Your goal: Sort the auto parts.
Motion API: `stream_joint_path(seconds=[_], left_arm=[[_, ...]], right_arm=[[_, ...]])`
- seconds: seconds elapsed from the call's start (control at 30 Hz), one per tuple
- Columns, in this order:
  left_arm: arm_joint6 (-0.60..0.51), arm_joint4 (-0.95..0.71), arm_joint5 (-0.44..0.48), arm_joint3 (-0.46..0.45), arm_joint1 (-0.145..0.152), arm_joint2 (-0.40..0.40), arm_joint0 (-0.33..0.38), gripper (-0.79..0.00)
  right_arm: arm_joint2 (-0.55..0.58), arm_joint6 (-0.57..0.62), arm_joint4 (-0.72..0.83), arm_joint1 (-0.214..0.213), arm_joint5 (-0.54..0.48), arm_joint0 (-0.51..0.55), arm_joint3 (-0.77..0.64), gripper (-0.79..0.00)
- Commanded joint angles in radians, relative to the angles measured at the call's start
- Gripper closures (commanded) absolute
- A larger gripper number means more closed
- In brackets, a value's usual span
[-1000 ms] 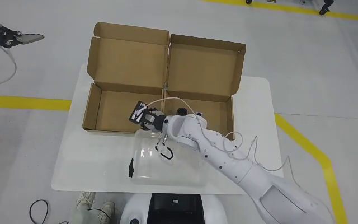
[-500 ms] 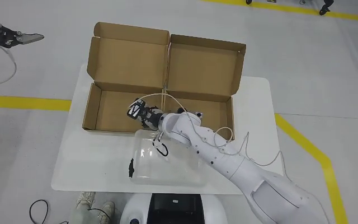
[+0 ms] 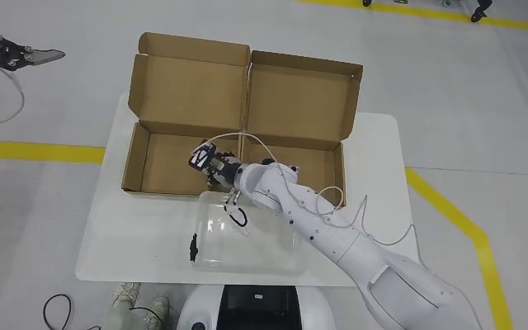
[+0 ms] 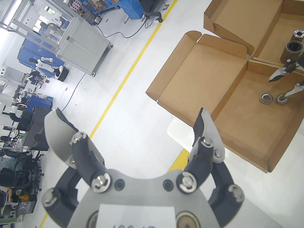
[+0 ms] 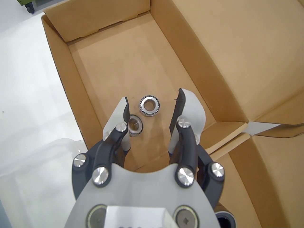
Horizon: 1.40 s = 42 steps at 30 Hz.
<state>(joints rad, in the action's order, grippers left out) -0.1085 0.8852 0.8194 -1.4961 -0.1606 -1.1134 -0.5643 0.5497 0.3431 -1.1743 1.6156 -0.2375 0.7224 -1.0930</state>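
White desk (image 3: pixel 115 239) under everything, and along its far edge two open cardboard boxes sit side by side with their lids flipped back. The left box (image 3: pixel 161 169) is toward the far-left corner, and the right box (image 3: pixel 301 91) is pressed against it, wall to wall. At the near edge there's a clear plastic bin (image 3: pixel 268 247).

On to the arms. The right tool (image 5: pixel 152 94) hangs well above the left box, close to the wall it shares with its neighbour, jaws spread fairly wide and gripping nothing. The left tool (image 4: pixel 129 111) is off the desk altogether, out past the left edge above the floor, jaws wide and empty.

Smaller stuff now. In the right box, a dark sleeve (image 4: pixel 294 49) and a steel sleeve (image 4: pixel 298 35) stand upright close together. A black cable loop hangs from the right arm over the bin.

On the left box's floor, the first bearing (image 5: pixel 149 105) lies flat, framed between the right tool's fingers. The second bearing (image 5: pixel 135 126) is just beside it, partly hidden behind one finger, and I can't tell whether they touch. Last, a smaller black piece (image 3: pixel 193 246) sits at the bin's left rim.
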Motion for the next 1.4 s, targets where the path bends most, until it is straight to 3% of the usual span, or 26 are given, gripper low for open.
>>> stream_joint_path(seconds=[0.0,0.3,0.37,0.57,1.0,1.37], left_arm=[[0.0,0.0,0.0,0.0,0.0,0.0,0.0,-0.785],[0.0,0.0,0.0,0.0,0.0,0.0,0.0,-0.785],[0.0,0.0,0.0,0.0,0.0,0.0,0.0,-0.785],[0.0,0.0,0.0,0.0,0.0,0.0,0.0,-0.785],[0.0,0.0,0.0,0.0,0.0,0.0,0.0,-0.785],[0.0,0.0,0.0,0.0,0.0,0.0,0.0,-0.785]], right_arm=[[0.02,-0.015,-0.012,-0.01,-0.017,0.014,-0.031,-0.366],[0.182,-0.076,-0.054,-0.091,-0.174,0.165,-0.285,-0.397],[0.226,-0.088,-0.064,-0.111,-0.214,0.214,-0.351,-0.449],[0.342,-0.087,-0.101,-0.161,-0.303,0.352,-0.531,-0.776],[0.539,-0.085,-0.046,-0.222,-0.432,0.505,-0.631,-0.785],[0.769,-0.187,-0.032,-0.271,-0.4,0.744,-0.737,-0.785]])
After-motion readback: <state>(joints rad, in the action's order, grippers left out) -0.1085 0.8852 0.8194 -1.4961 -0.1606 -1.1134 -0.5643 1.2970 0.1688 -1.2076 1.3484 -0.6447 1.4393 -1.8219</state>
